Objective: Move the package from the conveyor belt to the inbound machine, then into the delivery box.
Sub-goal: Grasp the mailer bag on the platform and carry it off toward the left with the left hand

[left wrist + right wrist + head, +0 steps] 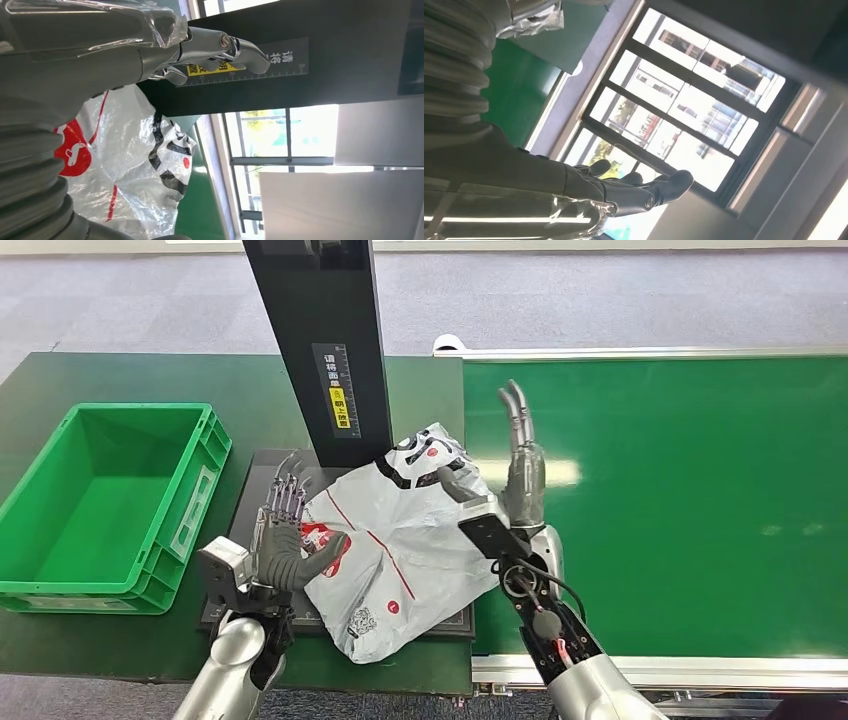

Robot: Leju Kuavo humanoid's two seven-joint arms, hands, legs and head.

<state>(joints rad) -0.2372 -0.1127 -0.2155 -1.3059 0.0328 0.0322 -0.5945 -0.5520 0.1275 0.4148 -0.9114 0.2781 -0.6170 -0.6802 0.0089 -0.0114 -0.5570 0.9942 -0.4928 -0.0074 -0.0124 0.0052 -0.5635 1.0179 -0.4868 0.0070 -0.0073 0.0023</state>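
Lying diagonally on the inbound machine [262,462], package [395,545] sits between both released hands' fingers [288,485].

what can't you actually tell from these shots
- Head view: the plate under the package is mostly covered by the bag.
- Head view: whether the left robot hand touches the package; its thumb overlaps it.
- Head view: label text too small.
- Right wrist view: right robot hand faces windows.

Left hand [284,540] and right hand [518,478] raised upright (fingers extended, apart), holding nothing.
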